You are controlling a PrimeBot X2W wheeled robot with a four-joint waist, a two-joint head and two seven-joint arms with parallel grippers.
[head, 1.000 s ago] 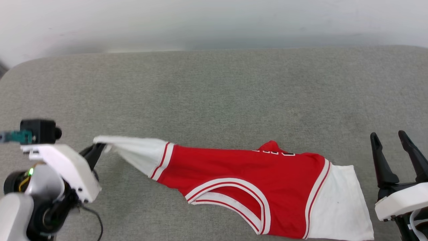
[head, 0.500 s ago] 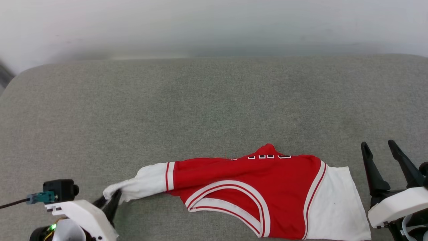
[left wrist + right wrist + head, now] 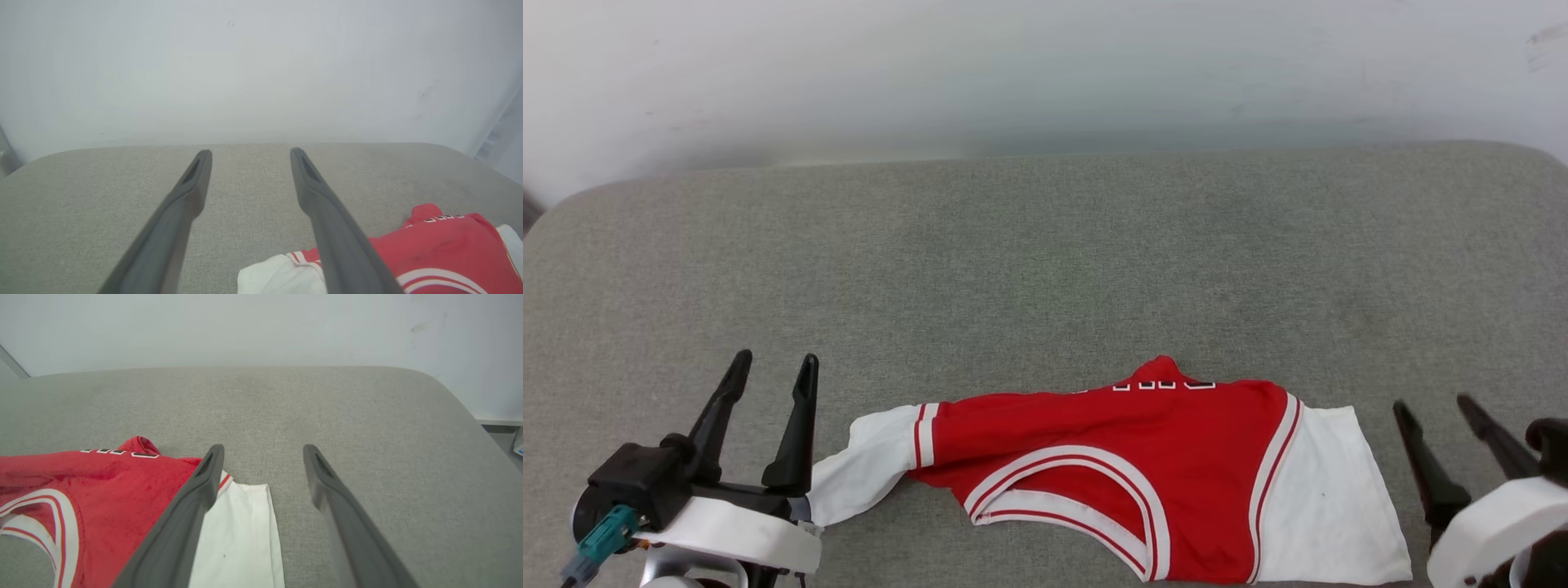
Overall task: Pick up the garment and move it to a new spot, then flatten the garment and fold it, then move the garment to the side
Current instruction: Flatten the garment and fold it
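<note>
Surface: grey woven padded top with rounded far corners, lying flat.
Backdrop: plain white wall directly behind the far edge.
Wall condition: dark scuff at upper right of the head view.
Right margin: dark strip at the wall's foot, past the rounded corner; nature unclear.

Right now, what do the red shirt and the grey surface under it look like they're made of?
Shirt: soft knit fabric, probably cotton or jersey, matte; it creases and lies limp. Surface: grey woven upholstery, seemingly padded, matte, with visible heathered texture.
</note>
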